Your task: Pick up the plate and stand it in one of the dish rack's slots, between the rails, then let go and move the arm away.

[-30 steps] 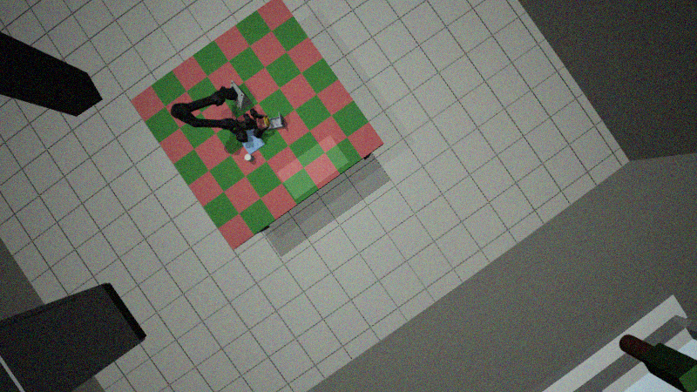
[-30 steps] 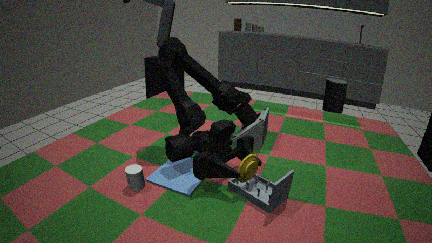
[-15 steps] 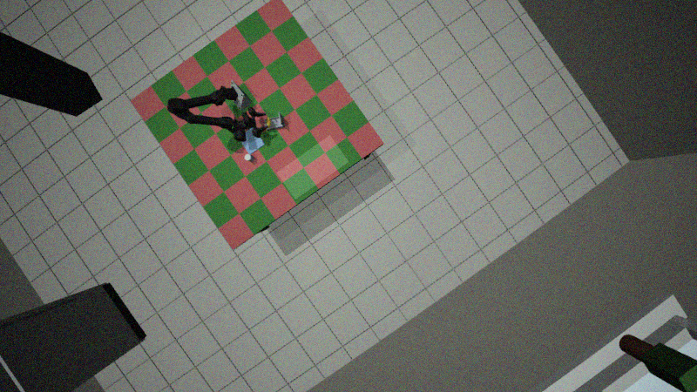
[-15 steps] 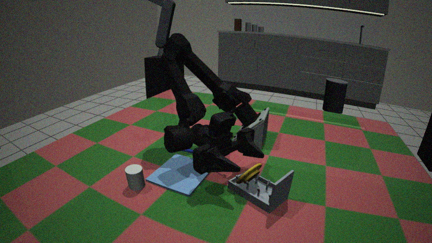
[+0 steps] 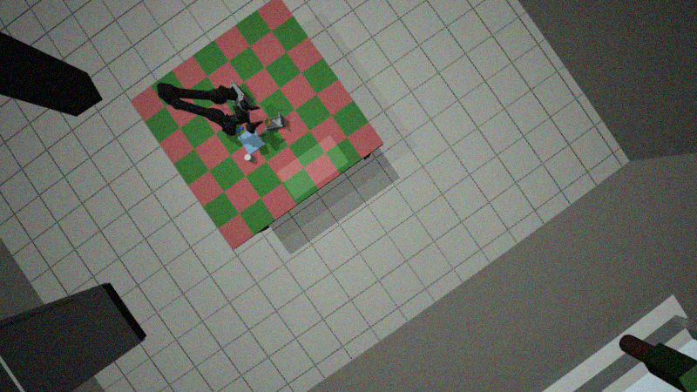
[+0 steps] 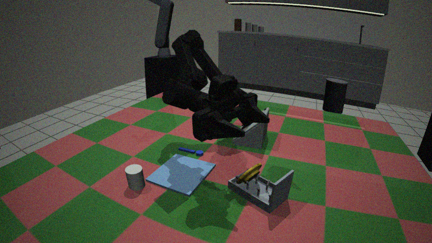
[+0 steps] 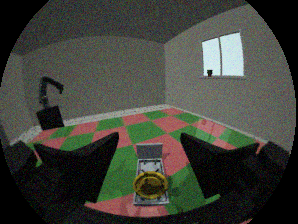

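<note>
The yellow plate (image 5: 268, 122) (image 6: 249, 173) (image 7: 150, 185) rests in the end of the grey dish rack (image 5: 280, 119) (image 6: 281, 188) (image 7: 149, 151) away from its tall end wall. It leans over strongly, neither upright nor flat, with its upper edge above the rack's side. Short pegs stand in the rest of the rack. Which slot its lower edge is in cannot be told. My gripper (image 5: 260, 115) (image 6: 256, 127) (image 7: 150, 136) is open and empty, above and back from the rack, apart from the plate. The plate shows below and between the fingers in the wrist view.
A light blue square board (image 5: 251, 141) (image 6: 175, 178) lies beside the rack, with a white cylinder (image 5: 247, 157) (image 6: 135, 177) beyond it. A small blue utensil (image 6: 187, 150) lies behind the board. A grey angled stand (image 5: 236, 92) (image 6: 256, 137) is behind the gripper.
</note>
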Robot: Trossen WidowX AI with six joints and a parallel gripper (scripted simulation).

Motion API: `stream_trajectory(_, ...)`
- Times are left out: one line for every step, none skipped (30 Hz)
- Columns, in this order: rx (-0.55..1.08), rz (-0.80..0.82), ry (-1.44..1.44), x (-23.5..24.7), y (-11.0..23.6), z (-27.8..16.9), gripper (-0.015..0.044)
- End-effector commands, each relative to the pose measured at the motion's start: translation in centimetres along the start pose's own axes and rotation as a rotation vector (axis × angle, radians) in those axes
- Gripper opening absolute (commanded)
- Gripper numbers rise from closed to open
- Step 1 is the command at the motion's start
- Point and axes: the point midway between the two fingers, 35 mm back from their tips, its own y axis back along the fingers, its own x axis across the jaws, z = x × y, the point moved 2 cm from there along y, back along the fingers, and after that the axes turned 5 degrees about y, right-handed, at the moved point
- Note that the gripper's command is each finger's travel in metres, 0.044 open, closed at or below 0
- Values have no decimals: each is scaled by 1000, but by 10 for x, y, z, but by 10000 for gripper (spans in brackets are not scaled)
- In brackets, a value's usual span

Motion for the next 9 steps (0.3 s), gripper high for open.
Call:
stream_trajectory(62, 19, -82, 1, -2, 5, 400)
stream_trajectory(83, 26, -107, 1, -3, 6, 400)
stream_trajectory(104, 32, -133, 2, -4, 6, 400)
stream_trajectory(125, 38, -157, 3, -4, 7, 400)
stream_trajectory(147, 44, -183, 4, -5, 8, 400)
stream_trajectory(170, 49, -208, 5, -5, 9, 400)
stream_trajectory(194, 53, -232, 5, -5, 9, 400)
stream_trajectory(217, 57, -256, 6, -5, 10, 400)
stream_trajectory(241, 60, -279, 7, -5, 11, 400)
